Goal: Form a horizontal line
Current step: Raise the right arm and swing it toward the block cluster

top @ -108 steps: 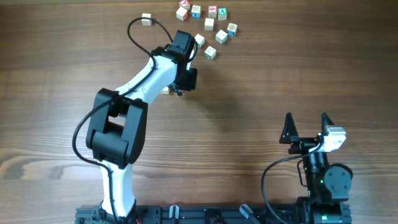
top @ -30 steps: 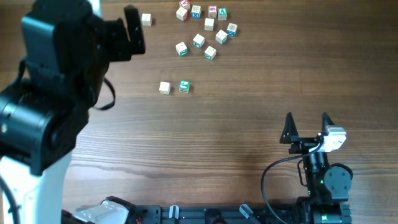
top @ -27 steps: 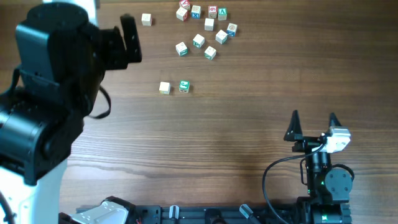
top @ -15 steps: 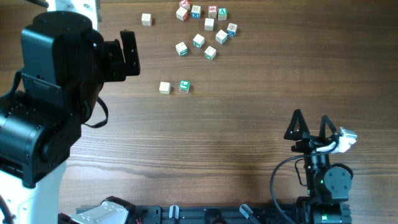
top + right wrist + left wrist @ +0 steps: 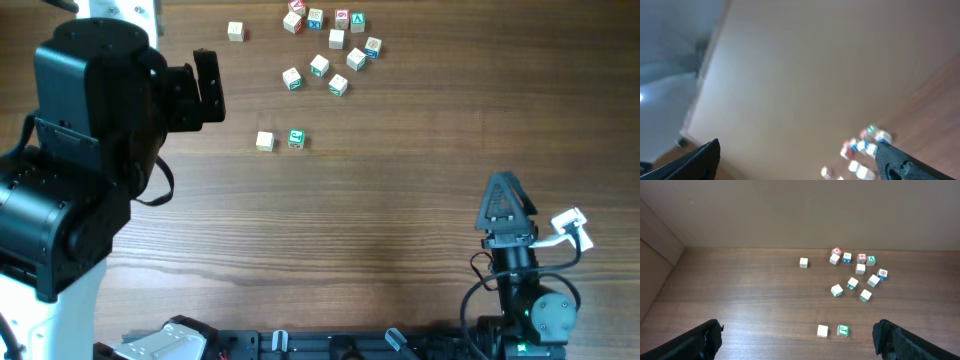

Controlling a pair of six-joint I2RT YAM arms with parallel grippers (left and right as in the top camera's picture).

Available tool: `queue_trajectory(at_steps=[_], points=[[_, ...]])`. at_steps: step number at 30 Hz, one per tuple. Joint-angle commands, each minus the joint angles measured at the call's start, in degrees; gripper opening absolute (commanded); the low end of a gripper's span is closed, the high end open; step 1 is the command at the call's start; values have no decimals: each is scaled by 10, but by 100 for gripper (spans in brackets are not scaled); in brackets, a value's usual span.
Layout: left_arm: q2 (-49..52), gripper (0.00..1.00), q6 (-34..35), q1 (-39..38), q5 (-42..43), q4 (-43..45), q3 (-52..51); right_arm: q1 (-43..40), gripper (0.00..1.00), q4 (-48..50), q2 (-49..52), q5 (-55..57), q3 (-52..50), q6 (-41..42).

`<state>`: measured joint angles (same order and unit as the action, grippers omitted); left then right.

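Observation:
Two small pale wooden cubes lie side by side in a short horizontal row with a small gap: a plain cube (image 5: 264,141) (image 5: 822,330) on the left and a green-marked cube (image 5: 296,139) (image 5: 842,329) on the right. My left gripper (image 5: 205,88) (image 5: 800,342) is raised high, left of and behind the row, open and empty. My right gripper (image 5: 505,195) (image 5: 800,165) is at the near right, far from the cubes, turned edge-on in the overhead view, open with nothing in it.
Several loose letter cubes (image 5: 330,45) (image 5: 857,270) are scattered at the far middle of the table, blurred in the right wrist view (image 5: 862,147). One lone cube (image 5: 235,31) (image 5: 803,262) lies to their left. The bulky left arm (image 5: 80,180) covers the left side.
The left arm has pulled back from the row and risen, and is still over the last half second. The right gripper has twisted from face-on to edge-on and shifted slightly right.

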<state>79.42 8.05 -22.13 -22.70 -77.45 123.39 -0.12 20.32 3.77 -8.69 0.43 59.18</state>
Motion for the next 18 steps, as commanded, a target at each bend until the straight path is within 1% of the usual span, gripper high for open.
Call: queue_trajectory(at_steps=[1,5,9,10,13,14,16,18], points=[[-1,100,3,2,-7,0,0,-3,100,0,78,-50,15,-58],[-1,100,3,2,-7,0,0,-3,99,2,209,-99,72,-135],[-1,100,3,2,-7,0,0,-3,99,-26,376,-166,190,-199],[-1,100,3,2,-7,0,0,-3,100,-55,429,-176,236,-214],[-1,100,3,2,-7,0,0,-3,99,-155,544,-184,343,-245],[-1,100,3,2,-7,0,0,-3,100,-215,592,-184,392,-258],[-1,100,3,2,-7,0,0,-2,100,-290,653,-183,450,-278],[-1,100,3,2,-7,0,0,1,100,-360,710,-185,503,-279]])
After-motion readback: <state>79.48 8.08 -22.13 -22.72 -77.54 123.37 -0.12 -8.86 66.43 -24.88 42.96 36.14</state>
